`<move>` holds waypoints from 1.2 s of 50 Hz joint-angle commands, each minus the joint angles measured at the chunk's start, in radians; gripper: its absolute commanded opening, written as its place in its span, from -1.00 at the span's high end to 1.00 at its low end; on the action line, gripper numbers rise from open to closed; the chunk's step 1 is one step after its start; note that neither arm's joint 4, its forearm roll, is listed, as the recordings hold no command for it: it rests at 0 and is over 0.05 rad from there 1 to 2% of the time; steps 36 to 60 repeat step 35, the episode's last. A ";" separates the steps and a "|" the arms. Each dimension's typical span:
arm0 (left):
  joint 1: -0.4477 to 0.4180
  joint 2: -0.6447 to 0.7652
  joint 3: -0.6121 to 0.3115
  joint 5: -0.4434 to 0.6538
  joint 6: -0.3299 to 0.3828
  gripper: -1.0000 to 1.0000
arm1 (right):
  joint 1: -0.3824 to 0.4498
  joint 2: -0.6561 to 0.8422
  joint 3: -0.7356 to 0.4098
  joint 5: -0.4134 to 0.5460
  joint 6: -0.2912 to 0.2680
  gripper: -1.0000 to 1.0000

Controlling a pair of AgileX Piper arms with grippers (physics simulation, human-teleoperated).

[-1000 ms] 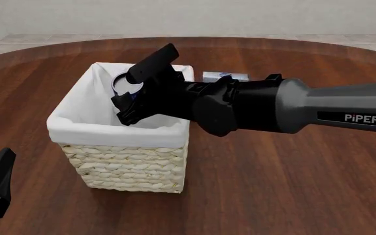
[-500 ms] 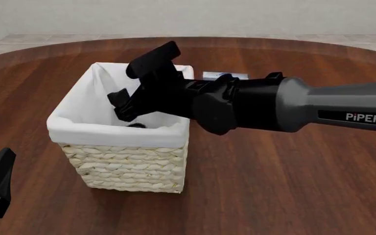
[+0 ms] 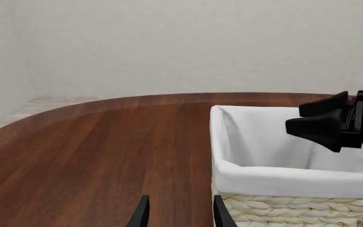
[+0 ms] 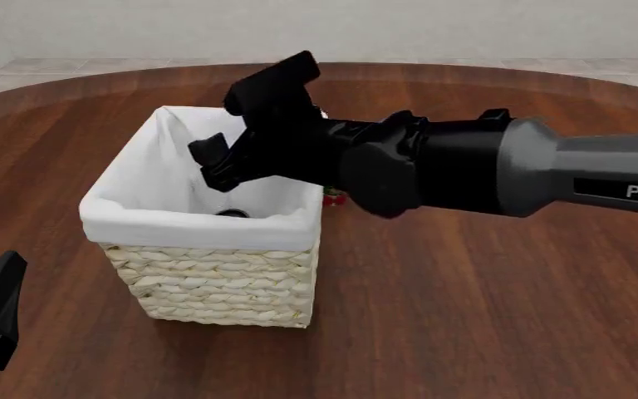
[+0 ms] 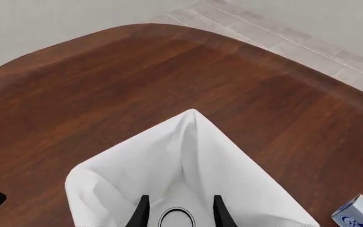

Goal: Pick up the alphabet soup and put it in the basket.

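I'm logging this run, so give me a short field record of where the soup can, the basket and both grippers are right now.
alphabet soup: inside the basket, pale top showing in the right wrist view
basket: upright on the table, white lining over its rim
right gripper: open, above the basket, holding nothing
left gripper: open, low by the basket's outer side, holding nothing
blue-and-white box: on the table outside the basket
task state: can looks delivered

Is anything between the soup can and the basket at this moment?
Nothing visible: the alphabet soup already lies inside the basket, seen below the open right gripper above the rim.
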 commanded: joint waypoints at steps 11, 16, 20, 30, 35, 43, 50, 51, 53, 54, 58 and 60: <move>0.000 0.000 0.000 0.000 0.000 -1.00 | -0.018 -0.135 0.030 0.038 -0.037 -1.00; 0.000 0.000 0.000 0.000 0.000 -1.00 | -0.022 -0.172 0.039 0.048 -0.046 -1.00; 0.000 0.000 0.000 0.000 0.000 -1.00 | -0.029 -0.199 0.045 0.052 -0.052 -1.00; 0.000 0.000 0.000 0.000 0.000 -1.00 | -0.046 -0.274 0.074 0.062 -0.066 -1.00; 0.000 0.000 0.000 0.000 0.000 -1.00 | -0.051 -0.304 0.094 0.061 -0.069 -1.00; 0.000 0.000 0.000 0.000 0.000 -1.00 | -0.051 -0.304 0.094 0.061 -0.069 -1.00; 0.000 0.000 0.000 0.000 0.000 -1.00 | -0.051 -0.304 0.094 0.061 -0.069 -1.00; 0.000 0.000 0.000 0.000 0.000 -1.00 | -0.051 -0.304 0.094 0.061 -0.069 -1.00; 0.000 0.000 0.000 0.000 0.000 -1.00 | -0.051 -0.304 0.094 0.061 -0.069 -1.00; 0.000 0.000 0.000 0.000 0.000 -1.00 | -0.051 -0.304 0.094 0.061 -0.069 -1.00; 0.000 0.000 0.000 0.000 0.000 -1.00 | -0.051 -0.304 0.094 0.061 -0.069 -1.00; 0.000 0.000 0.000 0.000 0.000 -1.00 | -0.051 -0.304 0.094 0.061 -0.069 -1.00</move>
